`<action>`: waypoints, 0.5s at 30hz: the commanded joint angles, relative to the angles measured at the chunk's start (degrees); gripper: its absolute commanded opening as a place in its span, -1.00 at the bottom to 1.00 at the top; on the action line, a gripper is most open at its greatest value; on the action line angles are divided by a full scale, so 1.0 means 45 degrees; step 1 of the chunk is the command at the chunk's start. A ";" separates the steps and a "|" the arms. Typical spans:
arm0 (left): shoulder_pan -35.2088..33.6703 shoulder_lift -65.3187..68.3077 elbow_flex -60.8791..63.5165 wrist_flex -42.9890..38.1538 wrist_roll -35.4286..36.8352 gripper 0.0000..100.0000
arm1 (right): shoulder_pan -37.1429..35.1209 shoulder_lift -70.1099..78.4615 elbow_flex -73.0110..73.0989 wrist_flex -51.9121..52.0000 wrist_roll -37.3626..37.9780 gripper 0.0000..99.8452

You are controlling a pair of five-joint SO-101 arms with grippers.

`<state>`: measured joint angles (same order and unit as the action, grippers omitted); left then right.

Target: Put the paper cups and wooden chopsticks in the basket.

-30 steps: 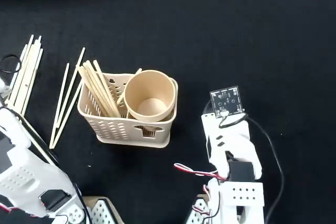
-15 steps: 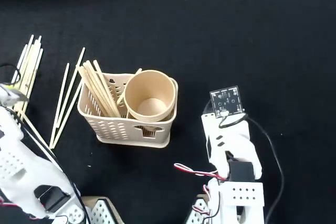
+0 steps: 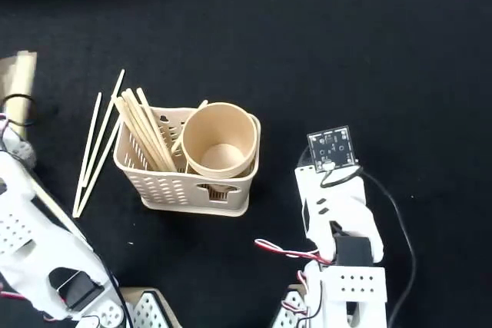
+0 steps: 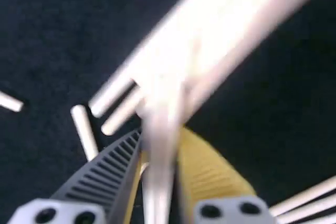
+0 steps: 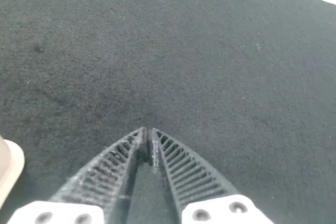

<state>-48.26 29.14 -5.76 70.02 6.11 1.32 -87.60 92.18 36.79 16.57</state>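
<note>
The basket (image 3: 184, 186) sits on the black desk (image 3: 346, 51), a bit toward the left edge and closer to the edge where the arms stand. One paper cup (image 3: 219, 140) is already standing up inside it, on the side nearer the right arm. Some chopsticks in the basket (image 3: 146, 132) lean in the other side with their tops poking out. A few loose chopsticks (image 3: 95, 147) lie flat on the desk just beside the basket, toward the left edge. The left end effector (image 4: 157, 135) is gripping a bundle of chopsticks (image 3: 21, 74) right by the left edge of the desk, and the bundle looks lifted off the cloth. The right end effector (image 5: 147, 136) is pinched together with nothing in it, over bare desk to the right of the basket. I think the step now is to carry the bundle over to the basket. Chopsticks are light, thin and stiff. They are smooth too, so some could slide out if the squeeze is weak or the bundle tips. Holding them near the middle should keep them from swinging. The loose ones lie flat, so it may be hard to get under them, and pinching across one near its middle looks best. The cup is light and soft, so a gentle pinch on its rim would do
</note>
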 commanded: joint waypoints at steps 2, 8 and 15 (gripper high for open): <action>-0.0049 -0.0039 -0.0205 0.0332 0.0215 -0.94 | -0.0059 -0.0107 -0.0205 -0.0039 0.0137 -0.97; 0.0010 -0.0059 -0.1455 0.2090 0.0195 -0.94 | -0.0098 -0.0107 -0.0205 -0.0039 0.0137 -0.97; 0.0283 -0.0059 -0.3937 0.4806 0.0234 -0.94 | -0.0098 -0.0107 -0.0205 -0.0039 0.0137 -0.97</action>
<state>-48.44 29.49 -14.99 84.70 6.73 1.32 -87.60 92.18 36.79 16.57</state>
